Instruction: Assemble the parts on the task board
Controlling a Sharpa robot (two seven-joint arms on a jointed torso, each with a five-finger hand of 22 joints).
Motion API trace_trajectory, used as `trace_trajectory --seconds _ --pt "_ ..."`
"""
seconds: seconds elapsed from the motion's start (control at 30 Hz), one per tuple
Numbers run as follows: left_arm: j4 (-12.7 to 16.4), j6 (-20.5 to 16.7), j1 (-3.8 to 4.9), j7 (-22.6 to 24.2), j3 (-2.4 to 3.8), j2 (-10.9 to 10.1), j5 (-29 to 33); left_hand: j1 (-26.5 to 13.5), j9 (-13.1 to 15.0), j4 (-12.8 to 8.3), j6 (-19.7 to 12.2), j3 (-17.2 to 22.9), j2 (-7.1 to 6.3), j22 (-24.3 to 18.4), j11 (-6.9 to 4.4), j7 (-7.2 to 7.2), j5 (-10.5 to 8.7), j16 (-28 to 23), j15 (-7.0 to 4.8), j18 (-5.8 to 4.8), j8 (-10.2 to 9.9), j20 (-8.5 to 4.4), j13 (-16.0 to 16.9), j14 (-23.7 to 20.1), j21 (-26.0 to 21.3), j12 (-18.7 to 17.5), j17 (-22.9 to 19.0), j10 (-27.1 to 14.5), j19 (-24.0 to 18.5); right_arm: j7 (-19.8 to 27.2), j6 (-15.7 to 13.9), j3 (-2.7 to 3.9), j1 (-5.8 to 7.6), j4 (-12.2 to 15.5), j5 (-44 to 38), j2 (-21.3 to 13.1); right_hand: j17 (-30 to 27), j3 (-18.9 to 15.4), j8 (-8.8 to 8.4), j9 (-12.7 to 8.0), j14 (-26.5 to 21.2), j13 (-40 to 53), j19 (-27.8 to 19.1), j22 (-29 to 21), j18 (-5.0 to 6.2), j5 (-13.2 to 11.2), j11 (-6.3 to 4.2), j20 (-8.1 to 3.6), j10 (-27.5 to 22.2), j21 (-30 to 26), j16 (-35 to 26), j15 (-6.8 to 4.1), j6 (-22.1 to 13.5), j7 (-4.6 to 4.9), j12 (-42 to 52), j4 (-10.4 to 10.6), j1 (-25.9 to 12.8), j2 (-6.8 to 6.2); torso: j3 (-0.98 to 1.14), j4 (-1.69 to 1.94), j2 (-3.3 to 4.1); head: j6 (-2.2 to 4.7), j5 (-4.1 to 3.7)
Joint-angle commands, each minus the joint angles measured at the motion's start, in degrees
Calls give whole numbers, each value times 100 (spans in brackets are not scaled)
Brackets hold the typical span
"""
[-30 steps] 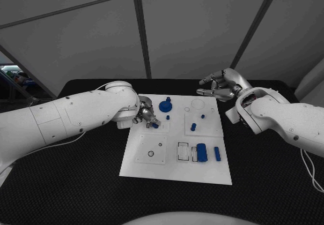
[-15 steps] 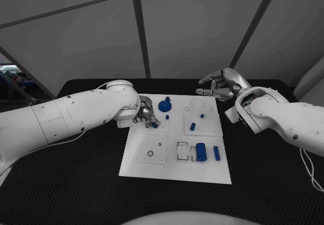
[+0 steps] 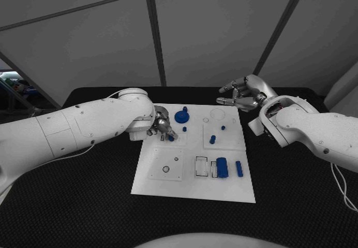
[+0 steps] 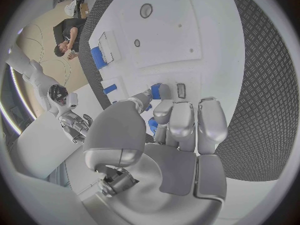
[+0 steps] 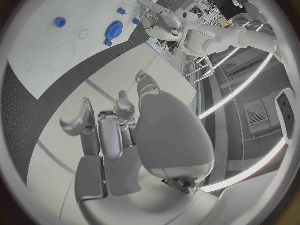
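The white task board (image 3: 195, 181) lies in the middle of the black table. My left hand (image 3: 162, 125) hovers over its far left part and pinches a small blue part (image 3: 170, 137) between thumb and fingers; the left wrist view shows that part (image 4: 156, 91) at the fingertips above the board (image 4: 162, 35). A blue gear (image 3: 182, 117) stands just right of the hand. My right hand (image 3: 242, 95) hangs above the board's far right edge, fingers loosely bent and holding nothing. In the right wrist view the gear (image 5: 115, 29) is seen on the board (image 5: 75, 5).
Small blue pegs (image 3: 213, 139) stand on the far right part of the board. A thick blue cylinder (image 3: 222, 167) and a slim one (image 3: 239, 168) lie at the near right beside a rectangular slot (image 3: 201, 166). Black table (image 3: 82, 196) surrounds the board.
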Motion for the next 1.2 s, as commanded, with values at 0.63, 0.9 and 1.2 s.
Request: trace_trajectory --seconds 0.63,0.9,1.2 --pt "-75 69 -14 -76 -12 15 -78 -350 98 282 32 -785 57 84 -26 -9 1 20 -43 -261 85 -16 -4 39 56 60 3 24 54 -3 44 5 9 13 -10 -5 252 -60 44 -15 273 -97 -135 -161 133 36 -8 -1 -118 -135 -125 -53 15 0 -106 27 -72 36 -2 5 0 -6 -7" --pt "-76 38 -16 -76 -12 4 -79 -477 118 445 38 -1193 39 108 -26 -13 10 21 -43 -263 91 -17 -9 39 54 83 2 27 59 -6 47 5 9 17 -10 -11 231 -70 47 -17 266 -115 -151 -195 139 37 -7 -1 -132 -159 -142 -53 10 1 -120 37 -88 33 -3 7 -1 -14 -10" --pt "-10 -59 -23 -72 -10 -61 -79 -578 134 665 38 -1706 -15 112 -31 -19 12 21 -47 -259 88 -21 -24 39 36 100 -1 22 53 -5 47 5 9 16 -10 -19 222 -75 50 -18 264 -123 -157 -207 141 37 -7 -1 -137 -169 -150 -53 7 0 -125 44 -98 32 -5 4 -2 -6 -6"
